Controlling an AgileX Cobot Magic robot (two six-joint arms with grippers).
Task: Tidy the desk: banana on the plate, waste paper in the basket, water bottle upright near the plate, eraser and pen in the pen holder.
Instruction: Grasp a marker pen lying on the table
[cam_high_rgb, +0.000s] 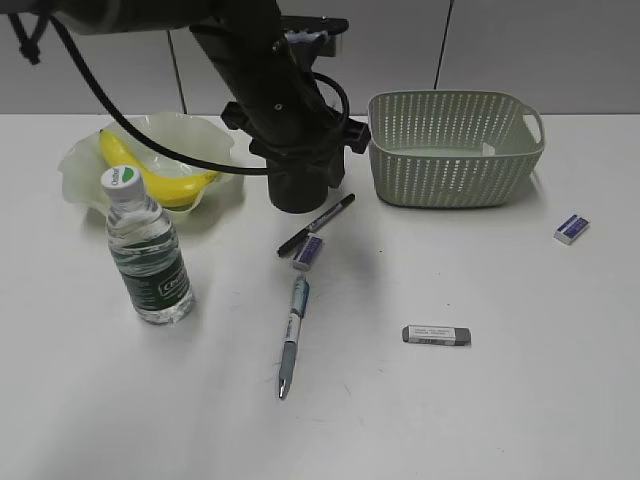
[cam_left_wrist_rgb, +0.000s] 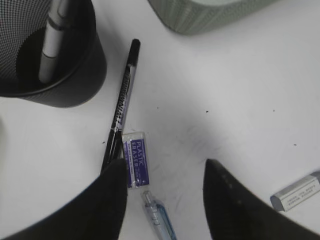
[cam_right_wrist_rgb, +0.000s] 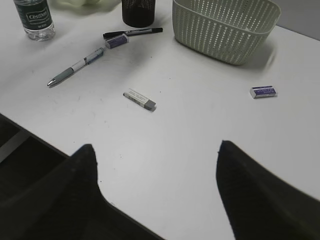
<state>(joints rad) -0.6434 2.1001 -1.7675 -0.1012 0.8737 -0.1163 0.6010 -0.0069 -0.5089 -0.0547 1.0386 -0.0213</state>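
The banana (cam_high_rgb: 165, 180) lies in the green plate (cam_high_rgb: 80, 165), and the water bottle (cam_high_rgb: 148, 255) stands upright beside it. The black pen holder (cam_left_wrist_rgb: 55, 75) has a grey pen (cam_left_wrist_rgb: 50, 45) in it. My left gripper (cam_left_wrist_rgb: 165, 162) hangs open and empty over a purple eraser (cam_left_wrist_rgb: 136, 159), a black pen (cam_left_wrist_rgb: 124, 95) and the end of a clear blue pen (cam_left_wrist_rgb: 160, 220). A grey eraser (cam_high_rgb: 436, 335) and a second purple eraser (cam_high_rgb: 571, 229) lie apart on the desk. My right gripper (cam_right_wrist_rgb: 156, 145) is open over bare desk. The waste paper is out of view.
The green basket (cam_high_rgb: 455, 150) stands at the back right. My left arm (cam_high_rgb: 280, 90) hangs over the pen holder and hides most of it in the exterior view. The desk's near edge (cam_right_wrist_rgb: 30, 132) runs just left of my right gripper.
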